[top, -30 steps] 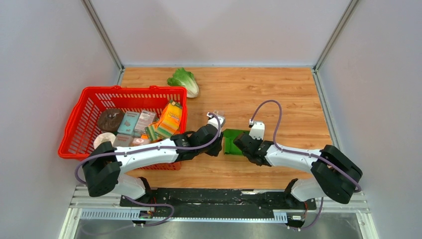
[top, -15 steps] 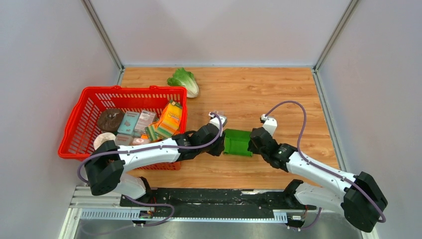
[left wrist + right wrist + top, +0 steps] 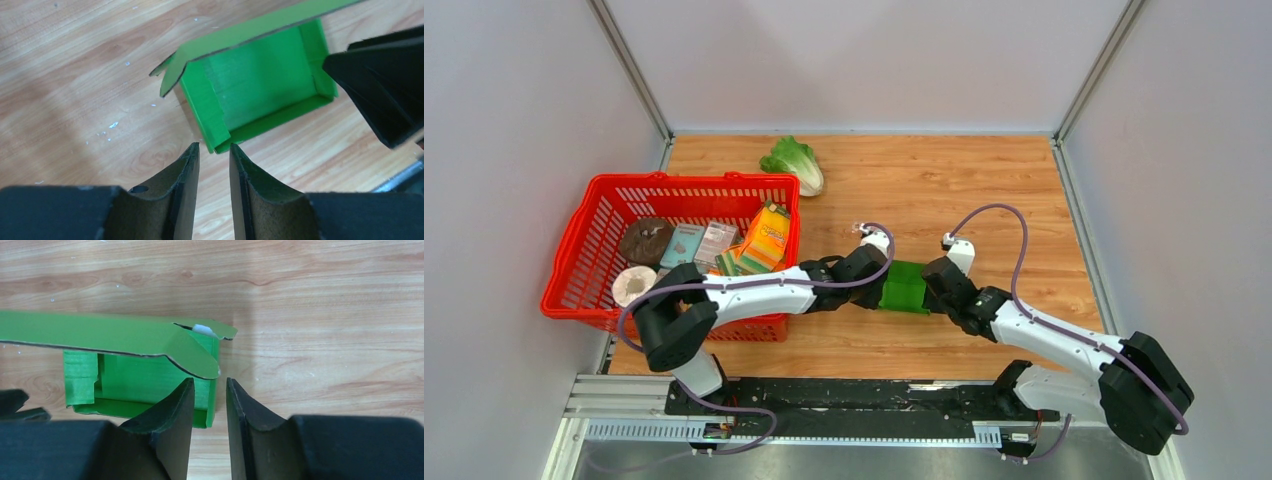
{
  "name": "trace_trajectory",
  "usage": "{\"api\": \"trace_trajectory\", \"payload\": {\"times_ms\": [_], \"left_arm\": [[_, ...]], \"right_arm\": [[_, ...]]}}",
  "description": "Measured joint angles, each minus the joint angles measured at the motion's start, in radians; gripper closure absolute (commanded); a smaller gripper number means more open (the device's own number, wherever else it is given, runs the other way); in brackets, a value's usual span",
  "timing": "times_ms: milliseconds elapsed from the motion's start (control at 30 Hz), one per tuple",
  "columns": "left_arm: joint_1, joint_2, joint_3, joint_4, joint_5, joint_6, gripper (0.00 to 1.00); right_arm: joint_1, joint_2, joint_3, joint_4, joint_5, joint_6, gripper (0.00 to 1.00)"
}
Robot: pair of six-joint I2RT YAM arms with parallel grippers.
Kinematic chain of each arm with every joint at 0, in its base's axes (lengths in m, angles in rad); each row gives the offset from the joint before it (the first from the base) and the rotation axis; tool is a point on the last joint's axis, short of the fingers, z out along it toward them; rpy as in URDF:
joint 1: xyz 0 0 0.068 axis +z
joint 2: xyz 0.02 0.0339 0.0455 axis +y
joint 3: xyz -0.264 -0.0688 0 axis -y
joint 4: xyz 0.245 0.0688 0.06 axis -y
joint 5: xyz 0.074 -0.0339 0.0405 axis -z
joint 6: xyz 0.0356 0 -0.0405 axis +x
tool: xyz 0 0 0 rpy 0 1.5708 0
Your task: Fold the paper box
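Right pincer [image 3: 210, 385], jaws slightly parted, straddling one end wall of the paper box [image 3: 135, 377]; lid flap [image 3: 100, 337] raised over the open tray; wooden tabletop [image 3: 320, 315].

Three cameras, one table [image 3: 1004, 190]
The top one looks down from high up behind both arms [image 3: 754, 293]. Each wrist one sits close, peeking past its own fingers [image 3: 175, 200]. All three see the paper box [image 3: 904, 287].
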Motion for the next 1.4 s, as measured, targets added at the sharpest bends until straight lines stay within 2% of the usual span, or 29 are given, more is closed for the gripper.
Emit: {"api": "trace_trajectory", "payload": {"times_ms": [167,367,767,900,1133,1267,1367,1400], "left_arm": [[0.0,0.072,0.038,-0.025,-0.036,-0.03,0.61],[0.0,0.114,0.075,-0.038,-0.053,-0.06,0.6],[0.019,0.143,0.083,-0.051,-0.079,-0.087,0.62],[0.023,0.158,0.085,-0.05,-0.078,-0.09,0.64],[0.023,0.172,0.09,-0.042,-0.069,-0.093,0.66],[0.023,0.192,0.106,-0.039,-0.065,-0.093,0.75],[0.023,0.214,0.128,-0.05,-0.069,-0.09,0.89],[0.023,0.222,0.137,-0.055,-0.073,-0.088,0.97]], "right_arm": [[0.0,0.0,-0.012,0.024,-0.018,0.0,0.73],[0.0,-0.037,-0.012,-0.022,-0.028,0.002,0.64],[0.0,-0.543,0.011,-0.28,-0.055,0.007,0.63],[0.0,-0.606,0.015,-0.317,-0.071,0.002,0.63],[0.0,-0.616,0.016,-0.343,-0.088,-0.007,0.64],[0.0,-0.618,0.016,-0.344,-0.097,-0.011,0.64],[0.0,-0.621,0.016,-0.344,-0.101,-0.014,0.65],[0.0,-0.624,0.016,-0.344,-0.102,-0.016,0.65]]}}
